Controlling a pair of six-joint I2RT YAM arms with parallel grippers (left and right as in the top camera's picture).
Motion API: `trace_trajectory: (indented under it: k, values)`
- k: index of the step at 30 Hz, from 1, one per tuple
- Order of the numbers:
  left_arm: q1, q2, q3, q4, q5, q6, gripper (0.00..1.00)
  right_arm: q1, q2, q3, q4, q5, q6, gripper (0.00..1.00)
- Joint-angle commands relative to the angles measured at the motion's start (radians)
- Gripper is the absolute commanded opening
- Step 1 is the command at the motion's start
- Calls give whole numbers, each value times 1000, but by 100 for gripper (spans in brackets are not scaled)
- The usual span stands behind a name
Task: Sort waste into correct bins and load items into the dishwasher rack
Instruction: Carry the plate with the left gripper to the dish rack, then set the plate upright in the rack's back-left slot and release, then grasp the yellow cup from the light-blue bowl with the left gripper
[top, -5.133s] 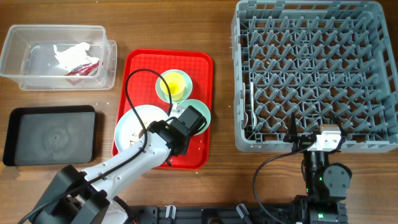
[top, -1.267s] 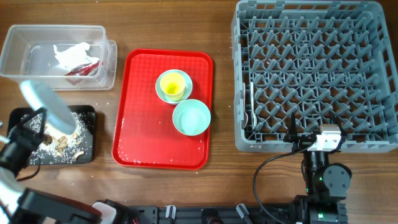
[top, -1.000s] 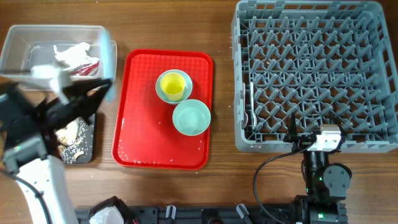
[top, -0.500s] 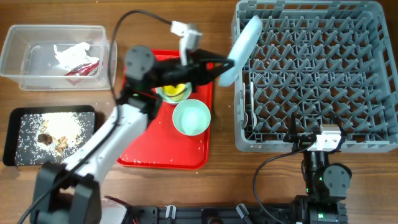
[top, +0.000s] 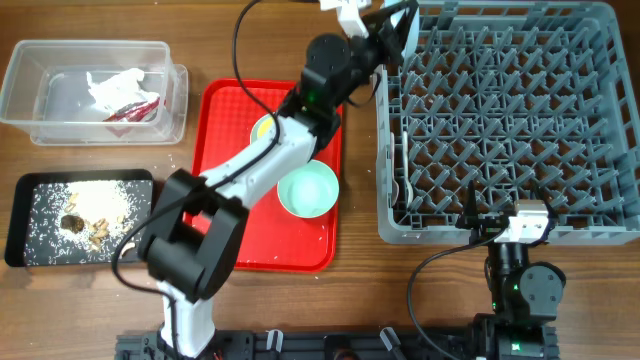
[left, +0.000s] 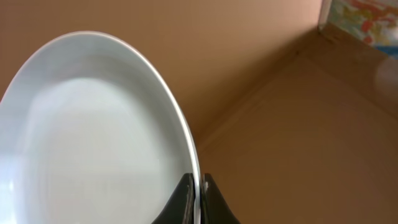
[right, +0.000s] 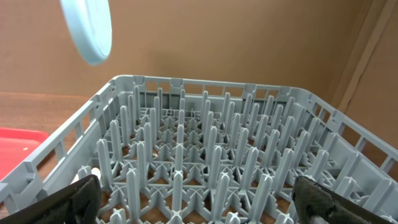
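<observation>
Food scraps (top: 85, 222) lie in the black tray (top: 14, 220) at the table's left edge. The left fingers (left: 182, 200) pinch the pale blue plate (right: 87, 28) above the dishwasher rack's (top: 500, 120) far-left corner; the right fingers (right: 78, 196) stand wide.

The pale blue plate (right: 87, 28) is up in the air, standing on its edge over the far left corner of the big grey rack (top: 430, 232), with the left tool (left: 196, 186) pinching its rim. The clear tub (top: 17, 100) holds the white napkin (top: 112, 85) and the red wrapper (top: 135, 110), and the black tray (top: 14, 250) holds brown and white crumbs (top: 85, 220). A green-blue bowl (top: 308, 190) sits upright on the red tray (top: 215, 230).
</observation>
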Motion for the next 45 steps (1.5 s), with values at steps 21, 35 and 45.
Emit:
trace_trajectory:
  k: [21, 35, 45]
  values:
    - [105, -14, 73, -203, 451, 76, 99, -5, -2, -1, 6, 16, -10, 100]
    - [310, -360, 23, -1572, -276, 797, 100, -5, -2, -1, 6, 17, -10, 100]
    - [335, -164, -3, -1632, -222, 842, 62, -5, -2, -1, 6, 17, -9, 100]
